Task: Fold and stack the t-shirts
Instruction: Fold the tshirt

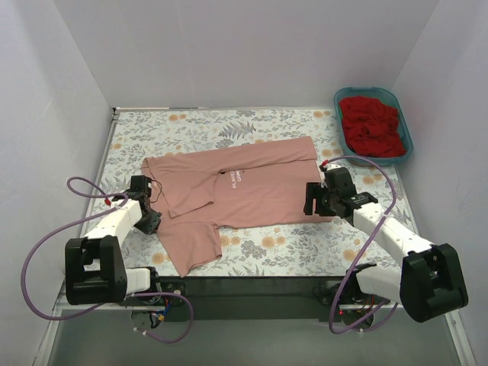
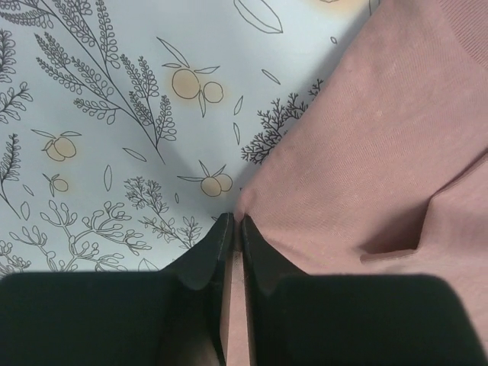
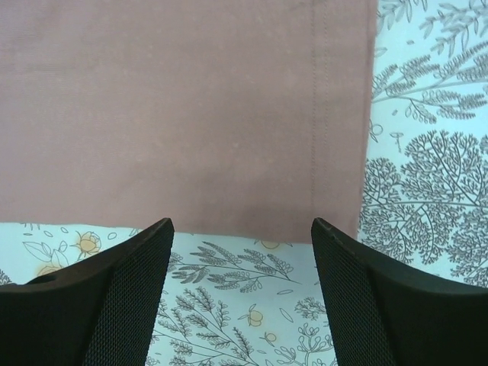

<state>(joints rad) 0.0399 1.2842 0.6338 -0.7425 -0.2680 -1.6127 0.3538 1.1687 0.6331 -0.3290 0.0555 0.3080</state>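
With the pink t-shirt [image 1: 259, 194] on the floral cloth [image 1: 305, 245], its far side and sleeve folded in, we judge the second fold begun: left gripper [image 2: 232, 226] clamped on its edge, right gripper [image 3: 242, 232] with jaws apart, which must next close on the hem.

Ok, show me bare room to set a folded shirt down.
Bare floral cloth: the far strip between the pink t-shirt and the back wall, and the near patch between its side and the table edge. Crowded: the far right corner with the teal tub, and beside the left arm and right arm.
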